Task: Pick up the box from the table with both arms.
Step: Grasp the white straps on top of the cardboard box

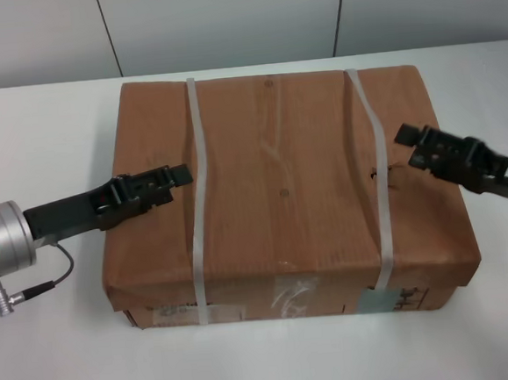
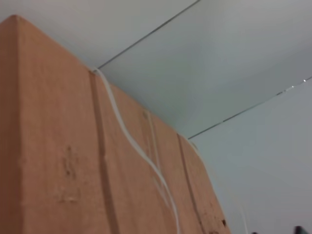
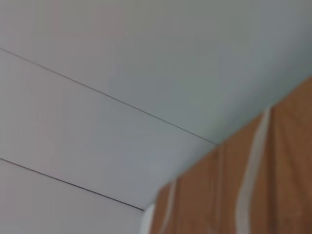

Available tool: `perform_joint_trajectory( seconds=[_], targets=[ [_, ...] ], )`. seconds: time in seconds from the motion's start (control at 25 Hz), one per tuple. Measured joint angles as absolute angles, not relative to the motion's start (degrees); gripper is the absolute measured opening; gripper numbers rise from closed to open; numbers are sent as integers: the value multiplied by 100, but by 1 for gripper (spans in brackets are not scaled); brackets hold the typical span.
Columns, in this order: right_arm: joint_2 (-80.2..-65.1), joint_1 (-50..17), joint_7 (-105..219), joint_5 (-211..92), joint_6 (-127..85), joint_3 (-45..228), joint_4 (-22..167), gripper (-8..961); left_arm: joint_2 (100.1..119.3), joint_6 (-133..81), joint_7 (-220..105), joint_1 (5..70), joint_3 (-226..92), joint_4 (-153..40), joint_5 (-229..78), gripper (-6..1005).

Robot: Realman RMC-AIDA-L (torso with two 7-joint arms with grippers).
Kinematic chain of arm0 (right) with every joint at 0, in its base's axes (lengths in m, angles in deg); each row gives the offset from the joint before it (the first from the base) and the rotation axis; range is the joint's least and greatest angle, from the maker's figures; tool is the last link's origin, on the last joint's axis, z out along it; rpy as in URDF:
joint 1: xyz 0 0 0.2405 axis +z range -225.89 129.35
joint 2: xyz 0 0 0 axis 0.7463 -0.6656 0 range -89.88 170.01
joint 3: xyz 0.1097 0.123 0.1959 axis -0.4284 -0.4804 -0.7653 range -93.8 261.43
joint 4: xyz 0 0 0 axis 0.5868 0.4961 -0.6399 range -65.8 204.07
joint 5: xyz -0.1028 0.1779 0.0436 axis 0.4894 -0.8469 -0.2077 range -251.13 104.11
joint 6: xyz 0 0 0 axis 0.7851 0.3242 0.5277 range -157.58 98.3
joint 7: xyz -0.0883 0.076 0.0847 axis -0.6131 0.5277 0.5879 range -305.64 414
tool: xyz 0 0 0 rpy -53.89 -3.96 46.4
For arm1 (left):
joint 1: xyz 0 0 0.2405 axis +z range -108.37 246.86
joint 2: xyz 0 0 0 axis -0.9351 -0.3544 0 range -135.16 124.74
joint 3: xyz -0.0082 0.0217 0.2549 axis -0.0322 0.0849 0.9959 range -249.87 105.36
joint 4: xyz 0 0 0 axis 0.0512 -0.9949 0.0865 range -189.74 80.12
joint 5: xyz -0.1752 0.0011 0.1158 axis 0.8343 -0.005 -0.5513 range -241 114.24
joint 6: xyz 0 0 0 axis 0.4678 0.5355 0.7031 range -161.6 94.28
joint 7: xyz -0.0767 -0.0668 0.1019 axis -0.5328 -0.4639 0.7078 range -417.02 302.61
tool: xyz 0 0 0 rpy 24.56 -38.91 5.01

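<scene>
One cardboard box (image 1: 285, 196) sits on the white table (image 1: 38, 128), two pale straps (image 1: 198, 203) across it. My left gripper (image 1: 170, 181) is over its left top edge, my right gripper (image 1: 413, 142) over the right. Jaw opening: left open, can't tell for the right.

I am seeing the white surface (image 1: 65, 363) carrying one thing directly: the brown cardboard box (image 1: 280, 188), which is sitting flat near the middle. Bare surface is showing on every side of the box, reaching back toward the pale wall.
</scene>
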State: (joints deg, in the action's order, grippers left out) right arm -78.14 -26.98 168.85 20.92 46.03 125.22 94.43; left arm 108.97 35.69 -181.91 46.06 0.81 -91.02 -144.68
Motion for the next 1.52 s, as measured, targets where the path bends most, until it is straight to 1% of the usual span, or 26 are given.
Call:
perform_joint_trajectory(
  seconds=[0.16, 0.36, 0.52, 0.56, 0.72, 0.96, 1.36, 1.52],
  targets=[
    [-7864, -2599, 16604, 2102, 4208, 12739, 9244, 795, 10972, 3555, -18074, 4512, 87, -9033, -14485, 682],
    [-7874, -2348, 16126, 2092, 4157, 12756, 8910, 789, 11112, 3377, -18035, 4416, 88, -9032, -14740, 682],
    [-7890, -2219, 15935, 2090, 4072, 12763, 8814, 784, 11167, 3282, -18035, 4301, 104, -8966, -14868, 682],
    [-7896, -2198, 15882, 2089, 4050, 12764, 8801, 783, 11182, 3272, -18035, 4160, 184, -8803, -14882, 681],
    [-7904, -2110, 15740, 2088, 4023, 12766, 8719, 779, 11196, 3268, -18022, 3929, 333, -8567, -14870, 681],
    [-7902, -1972, 15518, 2088, 4018, 12765, 8579, 772, 11234, 3234, -17937, 3829, 460, -8518, -14840, 682],
    [-7902, -1986, 15507, 2088, 3965, 12767, 8574, 760, 11219, 3228, -17898, 3832, 449, -8556, -14700, 682],
    [-7902, -2021, 15505, 2089, 3926, 12768, 8574, 756, 11164, 3236, -17638, 4013, 267, -8649, -14332, 681]
  ],
)
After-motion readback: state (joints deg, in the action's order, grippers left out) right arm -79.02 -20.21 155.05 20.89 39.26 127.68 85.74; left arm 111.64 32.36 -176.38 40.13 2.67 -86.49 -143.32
